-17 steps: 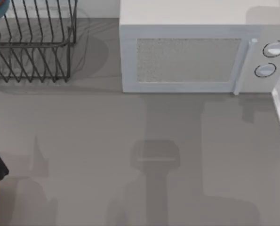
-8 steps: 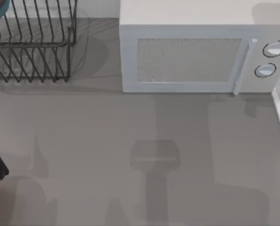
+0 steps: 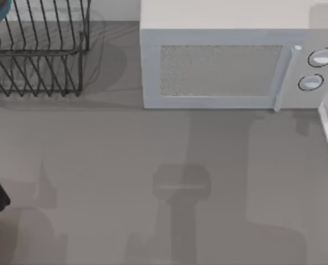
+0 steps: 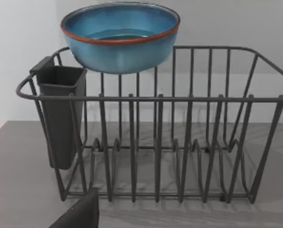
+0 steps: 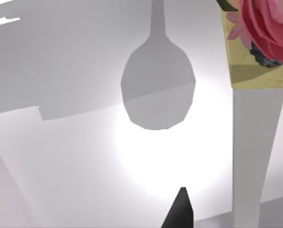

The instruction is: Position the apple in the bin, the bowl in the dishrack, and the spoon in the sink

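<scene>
Resting high on the dishrack (image 4: 179,142) at the far left of the desk (image 3: 152,165), bowl (image 4: 120,37) judged rigid, glossy, slippery, breakable, best pinched across its thin rim; left hand (image 4: 79,213) state impossible to tell.

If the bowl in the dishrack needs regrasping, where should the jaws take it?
On the rim, from above: the bowl sits upright atop the dishrack bars, open side up, so one jaw can go inside the thin wall, one outside. Its sides look too wide and curved.
</scene>
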Controlling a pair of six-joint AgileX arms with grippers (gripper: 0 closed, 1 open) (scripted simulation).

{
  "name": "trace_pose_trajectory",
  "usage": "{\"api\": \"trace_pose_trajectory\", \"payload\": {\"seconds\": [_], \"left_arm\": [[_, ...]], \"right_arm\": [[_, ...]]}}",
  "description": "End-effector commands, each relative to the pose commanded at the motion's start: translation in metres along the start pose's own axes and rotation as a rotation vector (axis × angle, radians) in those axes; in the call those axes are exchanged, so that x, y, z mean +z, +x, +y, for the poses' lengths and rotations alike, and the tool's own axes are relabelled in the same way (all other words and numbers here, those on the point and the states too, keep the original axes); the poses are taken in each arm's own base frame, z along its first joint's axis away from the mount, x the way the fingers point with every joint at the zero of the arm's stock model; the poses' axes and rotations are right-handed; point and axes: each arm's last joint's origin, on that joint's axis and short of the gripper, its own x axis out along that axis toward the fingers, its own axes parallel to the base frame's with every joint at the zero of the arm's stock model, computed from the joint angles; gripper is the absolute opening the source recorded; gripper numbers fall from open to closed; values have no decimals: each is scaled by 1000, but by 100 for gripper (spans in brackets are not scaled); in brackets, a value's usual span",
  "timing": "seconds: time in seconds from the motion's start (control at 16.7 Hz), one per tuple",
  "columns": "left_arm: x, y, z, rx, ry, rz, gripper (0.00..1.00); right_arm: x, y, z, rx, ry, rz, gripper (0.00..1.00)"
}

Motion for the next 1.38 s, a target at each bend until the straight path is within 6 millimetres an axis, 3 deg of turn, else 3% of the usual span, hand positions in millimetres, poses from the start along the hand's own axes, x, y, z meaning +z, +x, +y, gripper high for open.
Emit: {"api": "trace_pose_trajectory", "payload": {"seconds": [0.3, 0.66, 1.38], "left_arm": [[0, 0, 0, 0, 0, 0, 100], [0, 0, 0, 0, 0, 0, 100], [0, 0, 0, 0, 0, 0, 100]], "right_arm": [[0, 22, 2, 4, 2, 0, 0], [0, 25, 3, 3, 1, 0, 0], [0, 25, 3, 3, 1, 0, 90]]}}
